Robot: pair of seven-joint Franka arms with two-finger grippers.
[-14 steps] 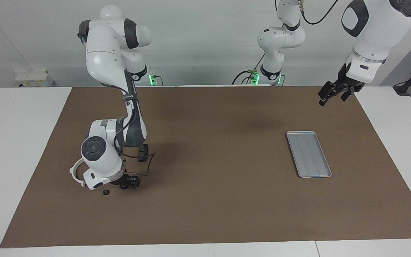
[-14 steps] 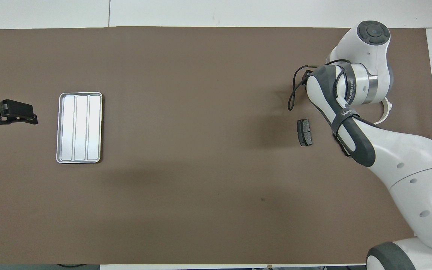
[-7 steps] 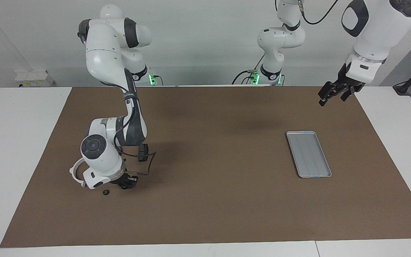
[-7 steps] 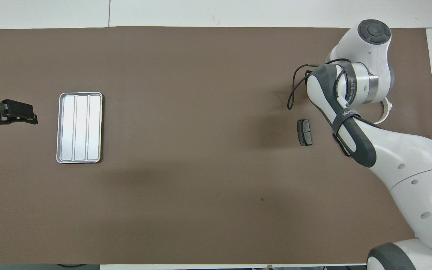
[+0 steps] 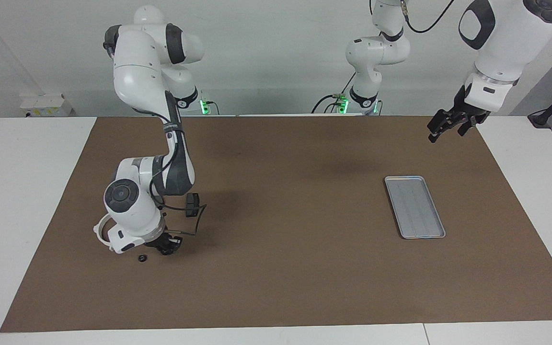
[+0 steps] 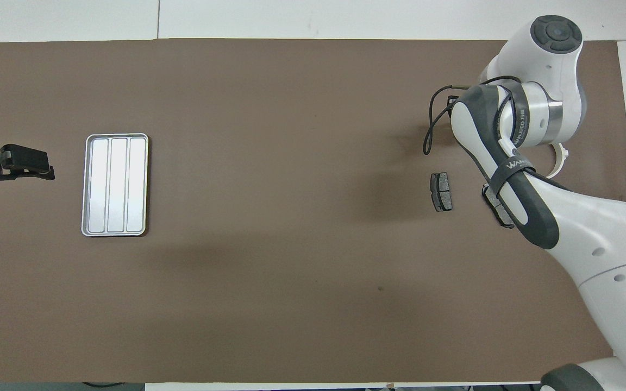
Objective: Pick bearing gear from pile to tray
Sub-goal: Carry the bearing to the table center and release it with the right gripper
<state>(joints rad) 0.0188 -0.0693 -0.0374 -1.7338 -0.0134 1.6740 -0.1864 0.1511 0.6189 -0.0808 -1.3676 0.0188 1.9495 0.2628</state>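
**Item:** small black round ring, taken to be the bearing gear. It lies flat on the brown mat toward the right arm's end, apart from the mat's edges.
**Handling (judged):** light, rigid and low-lying, so apt to skid. Best pinched across its outer rim from straight above.
**Pile around it:** white curved half-ring bracket, nearer to the robots; dark grey brake pad.
**Right gripper**: low over the mat, just beside the ring. Whether it is clenched or grasping anything cannot be told.
**Flat silver-grey metal tray**: toward the left arm's end, holding nothing.
**Left gripper**: waiting aloft, released.
**Views:** the overhead view hides the ring and right gripper under the arm. It shows a second brake pad peeking out beneath the arm, and the tray's ridges.
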